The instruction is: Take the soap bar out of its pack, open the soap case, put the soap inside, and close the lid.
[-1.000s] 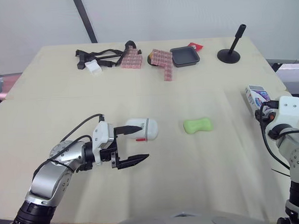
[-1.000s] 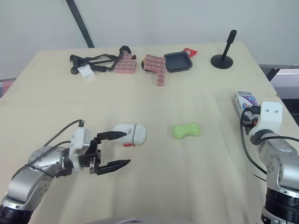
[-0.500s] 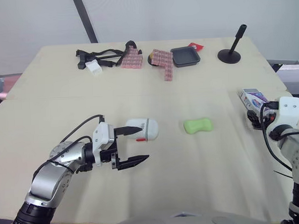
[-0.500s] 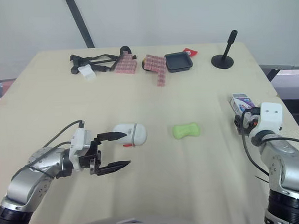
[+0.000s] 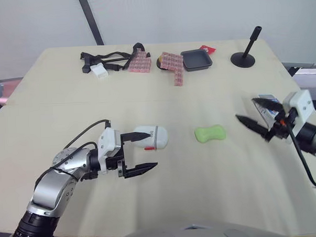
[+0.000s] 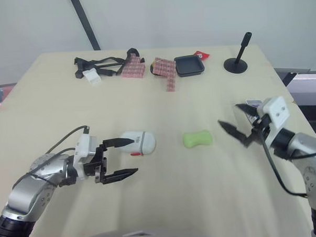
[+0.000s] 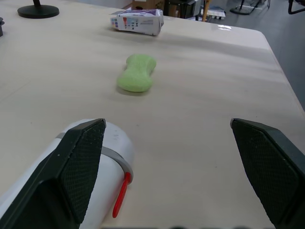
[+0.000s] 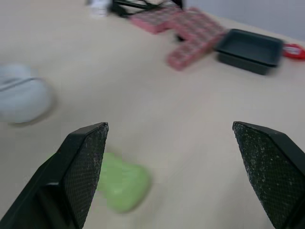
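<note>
The green soap bar (image 5: 209, 133) lies bare on the table right of centre. To its left the white soap case (image 5: 153, 137) lies shut, a red clasp on its side. My left gripper (image 5: 152, 149) is open, its far finger reaching over the case's left part and its near finger over bare table. The soap pack (image 6: 253, 102) lies near the table's right edge, partly hidden behind my right gripper (image 6: 227, 114). That gripper is open and empty, pointing left toward the soap a short way off. The right wrist view has the soap bar (image 8: 121, 183) low between the fingers.
Along the far edge are black straps (image 5: 105, 60), pink block pieces (image 5: 171, 65), a black tray (image 5: 196, 59) and a black stand (image 5: 244, 54). The table's right edge (image 5: 304, 104) runs just behind the right arm.
The right gripper has let go of the soap pack, opened, and swung left to face the soap. The pack now lies on the table. The left arm has not moved.
</note>
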Available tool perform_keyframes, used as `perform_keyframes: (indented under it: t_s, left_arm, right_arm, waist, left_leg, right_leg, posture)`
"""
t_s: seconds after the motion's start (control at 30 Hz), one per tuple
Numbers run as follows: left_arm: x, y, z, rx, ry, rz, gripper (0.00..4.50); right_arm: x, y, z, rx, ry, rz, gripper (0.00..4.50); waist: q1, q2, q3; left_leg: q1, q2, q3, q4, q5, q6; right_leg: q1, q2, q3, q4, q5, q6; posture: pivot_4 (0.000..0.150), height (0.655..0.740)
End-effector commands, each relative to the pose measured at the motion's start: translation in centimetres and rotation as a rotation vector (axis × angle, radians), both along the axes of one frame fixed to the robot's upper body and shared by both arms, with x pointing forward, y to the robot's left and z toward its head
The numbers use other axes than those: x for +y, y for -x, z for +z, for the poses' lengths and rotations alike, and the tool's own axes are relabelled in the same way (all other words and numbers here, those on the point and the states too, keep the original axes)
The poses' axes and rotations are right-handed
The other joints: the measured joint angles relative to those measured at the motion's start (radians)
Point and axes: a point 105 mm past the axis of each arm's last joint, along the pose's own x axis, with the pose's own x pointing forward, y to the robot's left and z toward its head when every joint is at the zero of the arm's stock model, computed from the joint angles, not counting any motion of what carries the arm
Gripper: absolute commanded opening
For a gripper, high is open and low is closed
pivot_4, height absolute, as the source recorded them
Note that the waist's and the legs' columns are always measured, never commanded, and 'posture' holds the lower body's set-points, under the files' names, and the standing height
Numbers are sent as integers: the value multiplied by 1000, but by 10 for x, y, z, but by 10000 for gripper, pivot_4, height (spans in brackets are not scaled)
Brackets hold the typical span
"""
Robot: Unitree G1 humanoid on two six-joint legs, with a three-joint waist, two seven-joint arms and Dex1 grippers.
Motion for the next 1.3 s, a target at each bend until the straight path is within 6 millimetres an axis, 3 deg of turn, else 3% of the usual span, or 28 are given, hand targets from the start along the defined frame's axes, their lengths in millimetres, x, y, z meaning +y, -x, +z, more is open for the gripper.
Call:
perform_keyframes:
  t_s: [0.03, 0.23, 0.47, 0.67, 0.83, 1.3]
  left_arm:
    - [0, 1, 5, -33, -5, -13, 45000]
    - [1, 1, 5, -40, -14, -13, 45000]
    - [9, -8, 7, -85, -53, 7, 45000]
    - [31, -37, 10, -203, -202, -32, 45000]
    - [42, -55, 0, -233, -331, -97, 45000]
    - [27, -80, -11, -197, -403, -208, 45000]
  right_arm:
    - [26, 31, -8, -22, 67, 291, 44776]
    - [31, 47, -30, -24, 85, 460, 44776]
    - [28, 49, -37, -21, 87, 465, 44776]
    - [28, 51, -38, -9, 87, 451, 44776]
    - [29, 48, -37, -16, 89, 442, 44776]
    - [25, 52, -42, -15, 101, 409, 44776]
  waist:
    - [0, 0, 0]
    - [-8, -1, -1]
    - [-7, -1, -1]
    - [-4, -2, -1]
    - [-7, -1, -1]
    - [2, -2, -1]
  left_leg:
    - [0, 0, 0, 0, -1, 1]
    - [-1, 0, 0, 2, -1, 4]
    - [-1, 0, -1, 2, -1, 5]
    - [-1, 0, -1, 3, -1, 6]
    - [-1, 0, -1, 3, -1, 6]
    - [-8, 0, -2, 6, -1, 7]
  right_leg:
    - [0, 0, 0, 0, 0, 0]
    - [0, -1, -1, 0, -3, -5]
    - [0, -1, -1, 0, -3, -5]
    - [-1, -1, -2, 1, -3, -5]
    - [-2, -1, -2, 1, -3, -5]
    - [-6, -3, -4, 5, -3, -6]
  posture:
    - [1500, 7400]
    - [1500, 7400]
    - [1500, 7400]
    - [1500, 7400]
    - [1500, 7400]
    - [1500, 7400]
